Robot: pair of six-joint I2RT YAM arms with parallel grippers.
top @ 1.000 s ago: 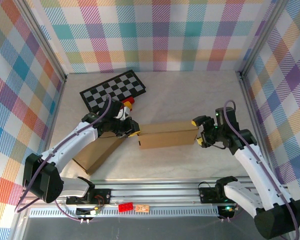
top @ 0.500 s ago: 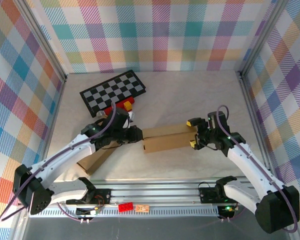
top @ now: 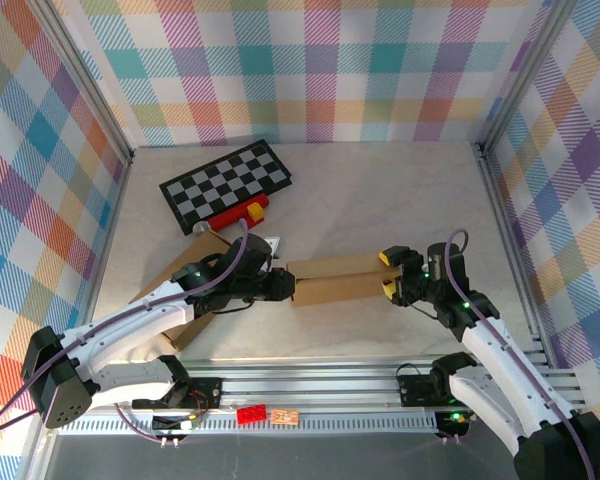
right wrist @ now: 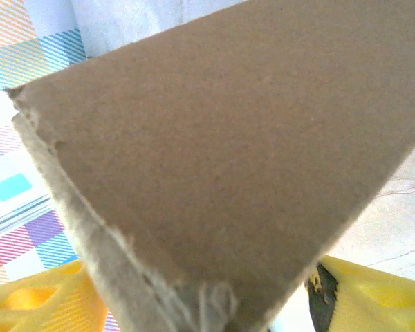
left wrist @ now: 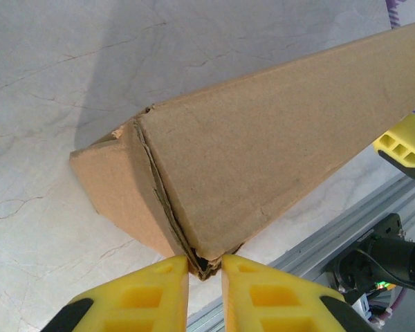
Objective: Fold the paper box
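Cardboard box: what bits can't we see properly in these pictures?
- Inside of the cardboard box: top view, its own walls hide it.
- Whether the right hand squeezes it: right wrist view, blurry cardboard covers its fingers.
- Flat cardboard sheet: top view, the left arm covers part.

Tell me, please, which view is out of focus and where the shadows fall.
Right wrist: the box is too close, soft and grainy, the yellow fingers blurred. Left wrist: sharp, the cardboard's torn edge crisp, a soft shadow on the table behind the box. Top external: even light, no glare, shadows faint.
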